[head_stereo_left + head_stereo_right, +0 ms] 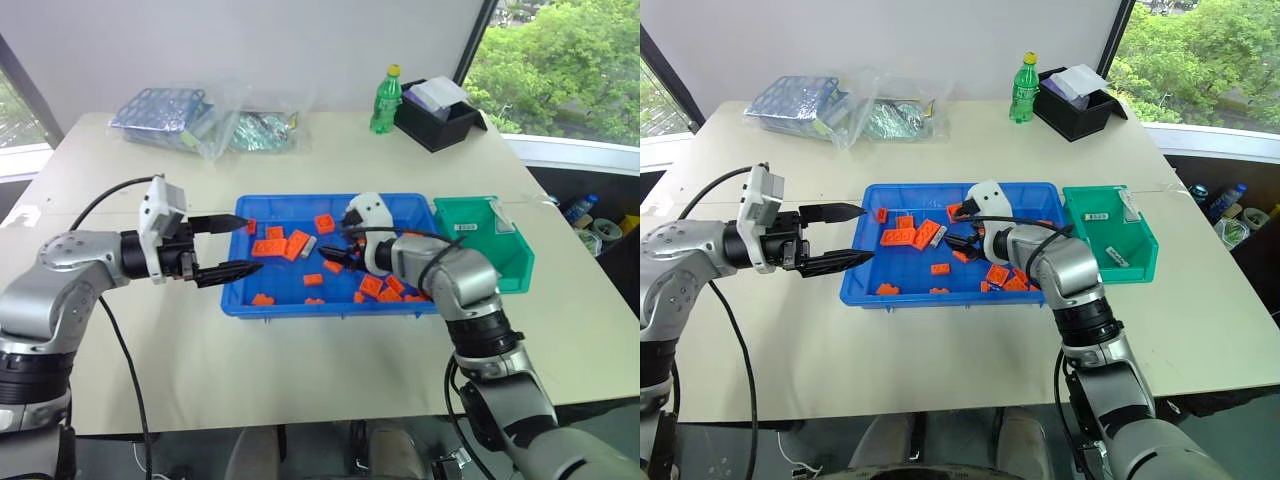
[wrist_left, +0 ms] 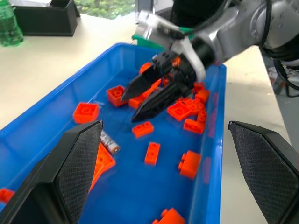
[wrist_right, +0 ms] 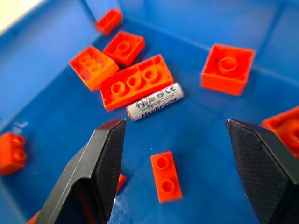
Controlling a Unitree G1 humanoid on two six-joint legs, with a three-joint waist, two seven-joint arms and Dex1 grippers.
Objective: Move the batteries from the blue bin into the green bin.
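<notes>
Currently your right gripper (image 3: 175, 158) sits inside the blue bin (image 1: 330, 306), pointing down and toward the robot's left, with its two fingers spread wide and nothing between them. One battery (image 3: 155, 101) lies flat on the bin floor just ahead of those fingertips, touching the long edge of an orange brick (image 3: 135, 82) on one side, with open floor on the other. Its long axis runs slantwise across the gap between the fingers rather than squarely along it or across it; in my judgement the wrist needs some roll before the fingers can close across its thin width.

Your left gripper (image 1: 240, 247) hangs at the bin's left end, fingers likewise wide apart and empty, tips just over the rim. From its own camera the battery (image 2: 109, 142) lies close beside its finger (image 2: 77, 158), partly screened by that finger. So both arms are near; the right one is already lined up over the target and is the better placed of the two.

The green bin (image 1: 485, 243) stands against the blue bin's right end, on the robot's right.

Limits of inspection: I can make out only this one battery. Bricks piled beneath the right arm may cover others. The green bin's floor is not clear enough to say whether any battery lies in it
</notes>
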